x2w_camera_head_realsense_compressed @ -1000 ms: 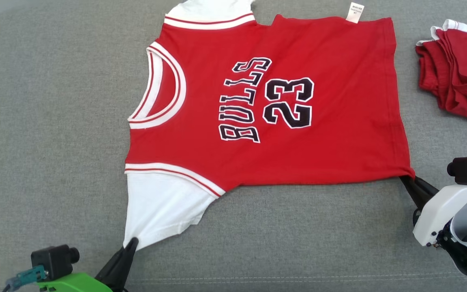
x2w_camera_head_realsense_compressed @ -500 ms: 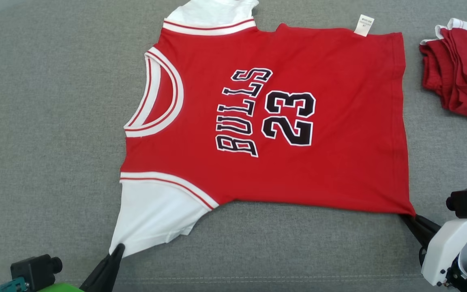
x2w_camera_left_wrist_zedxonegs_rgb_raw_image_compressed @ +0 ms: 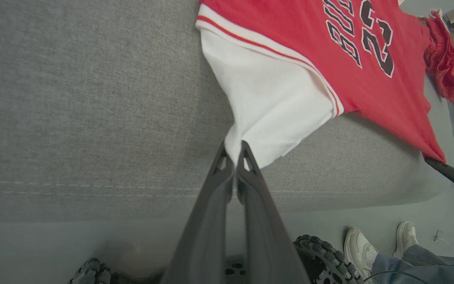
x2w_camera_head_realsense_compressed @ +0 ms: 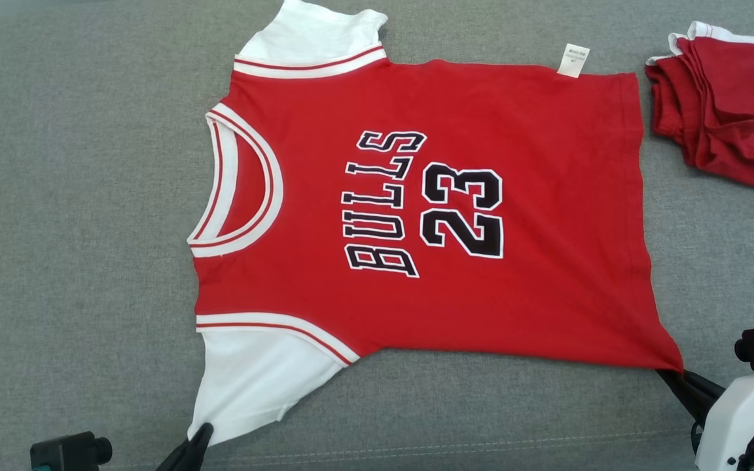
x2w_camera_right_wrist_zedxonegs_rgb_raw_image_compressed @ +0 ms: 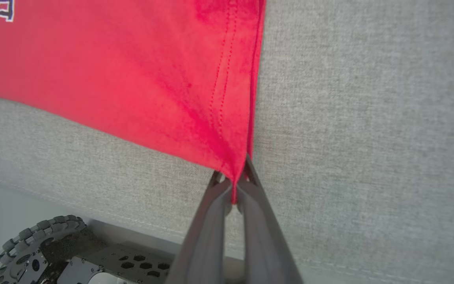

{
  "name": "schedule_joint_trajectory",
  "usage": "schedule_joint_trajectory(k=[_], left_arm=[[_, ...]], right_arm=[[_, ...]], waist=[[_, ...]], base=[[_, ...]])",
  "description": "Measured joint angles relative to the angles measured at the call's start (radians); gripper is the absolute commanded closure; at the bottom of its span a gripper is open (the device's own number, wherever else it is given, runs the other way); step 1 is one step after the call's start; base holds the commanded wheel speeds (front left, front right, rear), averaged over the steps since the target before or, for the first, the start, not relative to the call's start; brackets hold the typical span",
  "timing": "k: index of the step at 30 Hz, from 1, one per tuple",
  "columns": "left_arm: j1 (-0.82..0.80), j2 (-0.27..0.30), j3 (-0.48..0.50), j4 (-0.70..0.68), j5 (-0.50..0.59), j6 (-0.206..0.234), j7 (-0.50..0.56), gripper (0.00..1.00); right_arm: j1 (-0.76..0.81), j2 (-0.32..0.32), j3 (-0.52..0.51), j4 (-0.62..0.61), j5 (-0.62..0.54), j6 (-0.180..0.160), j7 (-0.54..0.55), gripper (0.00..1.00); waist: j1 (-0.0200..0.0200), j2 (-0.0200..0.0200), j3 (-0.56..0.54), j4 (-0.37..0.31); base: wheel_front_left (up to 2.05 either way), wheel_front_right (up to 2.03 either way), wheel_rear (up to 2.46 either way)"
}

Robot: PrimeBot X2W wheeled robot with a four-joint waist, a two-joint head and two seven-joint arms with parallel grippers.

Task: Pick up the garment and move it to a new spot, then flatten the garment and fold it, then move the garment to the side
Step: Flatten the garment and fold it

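The jersey [x2w_camera_head_realsense_compressed: 416,216] lies flat on the cushion [x2w_camera_head_realsense_compressed: 76,229], its long axis crosswise, with the collar [x2w_camera_head_realsense_compressed: 236,190] toward the cushion's left end. It is red with white sleeves and black "BULLS 23" lettering. At the cushion's front edge, the left gripper [x2w_camera_left_wrist_zedxonegs_rgb_raw_image_compressed: 235,156] pinches a sleeve [x2w_camera_left_wrist_zedxonegs_rgb_raw_image_compressed: 266,106] and the right gripper [x2w_camera_right_wrist_zedxonegs_rgb_raw_image_compressed: 233,185] pinches the hem corner [x2w_camera_right_wrist_zedxonegs_rgb_raw_image_compressed: 231,161].

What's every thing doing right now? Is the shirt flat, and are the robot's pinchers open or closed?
jersey: spread out flat, number side up, not folded.
left gripper: shut on the corner of the jersey's white sleeve.
right gripper: shut on the jersey's red hem corner.
red clothes: bunched in a heap, apart from the jersey.
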Motion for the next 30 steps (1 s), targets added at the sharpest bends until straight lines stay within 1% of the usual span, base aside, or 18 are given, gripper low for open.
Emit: schedule_joint_trajectory(k=[4, 9, 14, 16, 19, 21, 30], left_arm=[[0.003, 0.009, -0.003, -0.015, 0.0, 0.004, 0.018, 1.0], [0.003, 0.023, -0.003, -0.029, 0.0, 0.008, 0.041, 1.0], [0.001, 0.049, 0.001, -0.077, -0.009, 0.012, 0.075, 1.0], [-0.006, 0.068, 0.011, -0.103, -0.008, 0.016, 0.085, 1.0], [-0.035, 0.096, 0.033, -0.146, -0.008, 0.018, 0.1, 1.0], [-0.059, 0.102, 0.039, -0.176, -0.008, 0.026, 0.115, 1.0], [-0.154, 0.159, 0.046, -0.259, -0.021, 0.035, 0.215, 1.0]], right_arm=[[0.0, -0.003, -0.006, -0.013, 0.007, -0.007, 0.0, 1.0], [0.0, -0.002, -0.005, -0.039, 0.011, -0.008, 0.003, 1.0], [-0.006, -0.004, -0.002, -0.086, 0.015, -0.007, 0.014, 1.0], [-0.012, -0.011, -0.002, -0.11, 0.015, -0.007, 0.018, 1.0], [-0.043, -0.017, -0.002, -0.14, 0.015, -0.007, 0.027, 1.0], [-0.072, -0.018, -0.002, -0.159, 0.015, -0.006, 0.04, 1.0], [-0.141, -0.027, -0.004, -0.206, 0.013, -0.005, 0.074, 1.0]], waist=[[0.0, 0.0, 0.005, -0.006], [0.0, 0.0, 0.008, -0.006], [0.0, 0.0, 0.021, -0.009], [0.0, 0.0, 0.03, -0.01], [0.0, 0.0, 0.045, -0.016], [0.0, 0.0, 0.053, -0.022], [0.0, 0.0, 0.097, -0.05]], base=[[0.0, 0.0, 0.0], [0.0, 0.0, 0.0], [0.0, 0.0, 0.0], [0.0, 0.0, 0.0], [0.0, 0.0, 0.0], [0.0, 0.0, 0.0], [0.0, 0.0, 0.0]])
